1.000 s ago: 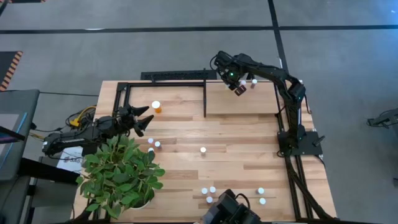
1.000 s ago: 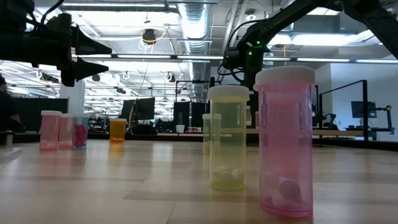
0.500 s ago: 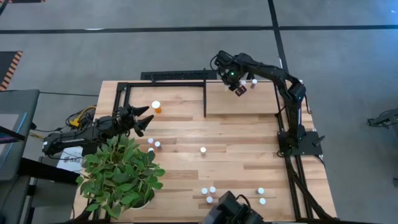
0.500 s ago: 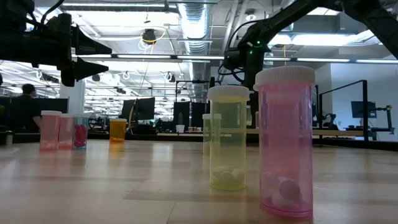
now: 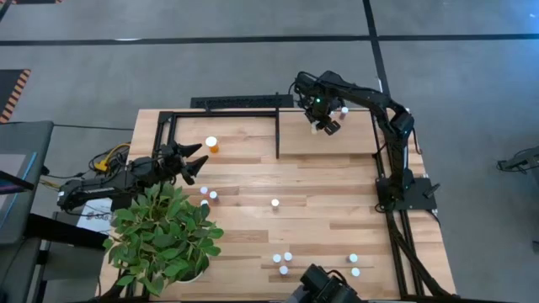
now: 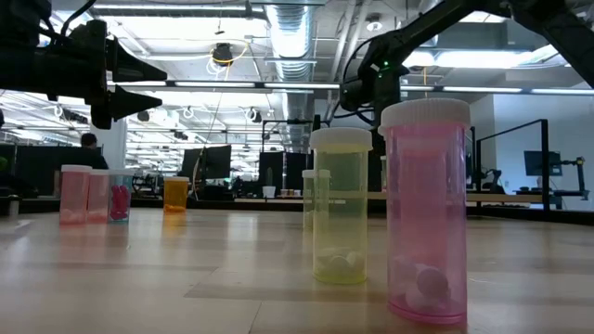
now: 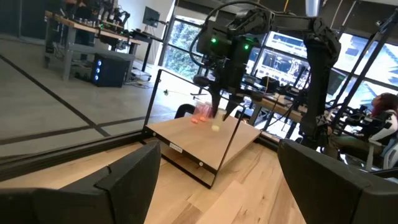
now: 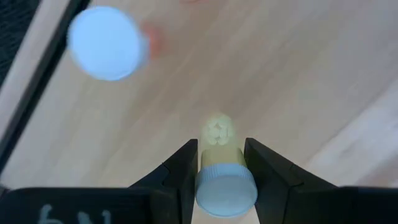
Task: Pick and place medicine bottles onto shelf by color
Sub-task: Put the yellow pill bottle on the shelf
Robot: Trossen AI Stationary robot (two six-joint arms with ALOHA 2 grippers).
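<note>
Medicine bottles stand scattered over the plank table (image 5: 337, 202). In the high view a lone white cap (image 5: 274, 203) sits mid-table, three stand just in front of the left gripper, and two clusters (image 5: 282, 262) and (image 5: 354, 265) occupy the near edge. An orange bottle (image 5: 211, 145) stands inside the black frame at the far left.

Shelf (image 5: 324, 139): pale board at the far right of the frame, bounded by black bars. Two white-capped vials stand on its far edge.

Right gripper (image 5: 328, 124): held above the shelf near those vials. In the right wrist view its fingers (image 8: 183, 171) clamp a pale green vial (image 8: 219, 171) just below the white cap, with the vial's body pointing away toward the board; a second white cap with a reddish body (image 8: 109, 42) stands on the board beyond it, beside a black bar.

Left gripper (image 5: 195, 164): waits at the table's left side, beside the potted plant (image 5: 164, 231), fingers spread wide and holding nothing. The left wrist view looks across the shelf to the right arm, with two pink vials (image 7: 201, 112) on the board.

Low view: a pink bottle (image 6: 427, 209) and a green bottle (image 6: 341, 204) stand nearest the camera; further off at left are two pink vials (image 6: 85, 193) and the orange bottle.
</note>
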